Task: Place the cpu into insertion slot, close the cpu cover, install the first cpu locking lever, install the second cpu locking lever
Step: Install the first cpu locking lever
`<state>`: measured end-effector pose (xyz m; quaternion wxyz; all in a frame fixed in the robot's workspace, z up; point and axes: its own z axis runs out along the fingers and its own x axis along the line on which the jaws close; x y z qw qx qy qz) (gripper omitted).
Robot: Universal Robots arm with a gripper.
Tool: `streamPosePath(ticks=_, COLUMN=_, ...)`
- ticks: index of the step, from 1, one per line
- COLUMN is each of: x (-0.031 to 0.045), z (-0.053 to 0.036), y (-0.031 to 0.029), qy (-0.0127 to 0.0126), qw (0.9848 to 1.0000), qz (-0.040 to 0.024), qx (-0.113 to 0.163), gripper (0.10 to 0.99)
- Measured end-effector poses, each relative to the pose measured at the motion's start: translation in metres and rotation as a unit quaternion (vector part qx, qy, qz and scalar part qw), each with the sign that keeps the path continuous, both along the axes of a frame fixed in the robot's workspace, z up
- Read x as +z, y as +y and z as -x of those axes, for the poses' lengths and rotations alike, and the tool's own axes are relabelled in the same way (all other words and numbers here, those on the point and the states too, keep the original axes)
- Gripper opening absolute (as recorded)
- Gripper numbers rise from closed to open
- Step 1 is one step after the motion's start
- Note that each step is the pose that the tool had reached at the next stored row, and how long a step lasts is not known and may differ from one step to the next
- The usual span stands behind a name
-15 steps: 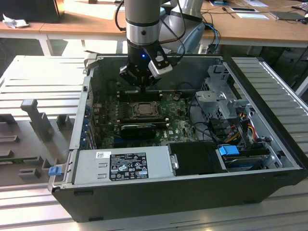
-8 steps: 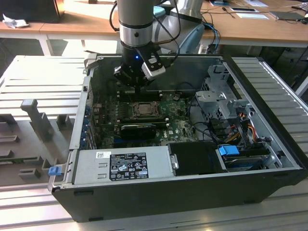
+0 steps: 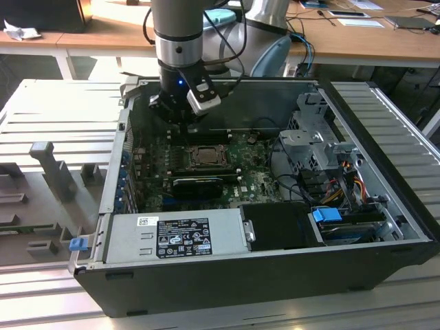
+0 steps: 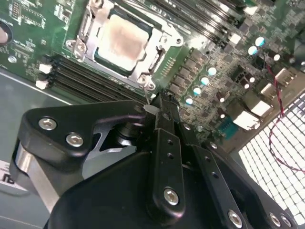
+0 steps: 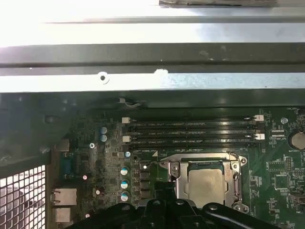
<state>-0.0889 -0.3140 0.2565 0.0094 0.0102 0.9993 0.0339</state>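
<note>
Black metal, the claw (image 4: 158, 102) has its tips pressed together with nothing visibly between them. It hangs low inside the case, just beside a corner of the thin grey metal cpu cover (image 4: 157, 53). That hinged frame lies down flat. Through its square opening we see the dull silver-grey top of the small square cpu (image 4: 121, 40), seated in its slot. Long black memory slots (image 4: 90, 76) run alongside on the green motherboard (image 4: 28, 28).

In the exterior view the claw (image 3: 184, 118) sits just on the far side of the cpu (image 3: 204, 156), within the open dark-grey computer case (image 3: 275, 282). A silver power supply box (image 3: 179, 237) lies along the case's near wall. The case rests on a grey ribbed desk (image 3: 55, 117).
</note>
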Motion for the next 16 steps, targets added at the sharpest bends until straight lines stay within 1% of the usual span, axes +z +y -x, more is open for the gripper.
streamPosePath(ticks=5, x=0.0000, z=0.0167, y=0.0024, qy=0.0000, qw=1.0000, qz=-0.0001, qx=0.000, gripper=0.106)
streamPosePath(ticks=6, x=0.0000, z=0.0196, y=0.0038, qy=0.0001, qw=1.0000, qz=0.0001, qx=0.000, gripper=0.106)
streamPosePath(ticks=8, x=0.0000, z=0.0225, y=0.0064, qy=0.0000, qw=1.0000, qz=0.0000, qx=0.000, gripper=0.106)
streamPosePath(ticks=9, x=0.0000, z=0.0236, y=0.0091, qy=0.0000, qw=1.0000, qz=0.0000, qx=0.000, gripper=0.106)
streamPosePath(ticks=10, x=-0.0003, z=0.0239, y=0.0179, qy=0.0000, qw=1.0000, qz=0.0000, qx=0.000, gripper=0.106)
streamPosePath(ticks=11, x=-0.0003, z=0.0239, y=0.0223, qy=0.0002, qw=1.0000, qz=0.0001, qx=0.000, gripper=0.106)
streamPosePath(ticks=13, x=-0.0004, z=0.0213, y=0.0243, qy=0.0012, qw=1.0000, qz=0.0002, qx=0.000, gripper=0.106)
streamPosePath(ticks=14, x=-0.0006, z=0.0152, y=0.0250, qy=0.0028, qw=1.0000, qz=0.0002, qx=0.000, gripper=0.106)
streamPosePath(ticks=15, x=-0.0007, z=0.0104, y=0.0249, qy=0.0034, qw=1.0000, qz=0.0002, qx=0.000, gripper=0.106)
streamPosePath(ticks=16, x=-0.0008, z=0.0090, y=0.0249, qy=0.0034, qw=1.0000, qz=0.0003, qx=0.000, gripper=0.106)
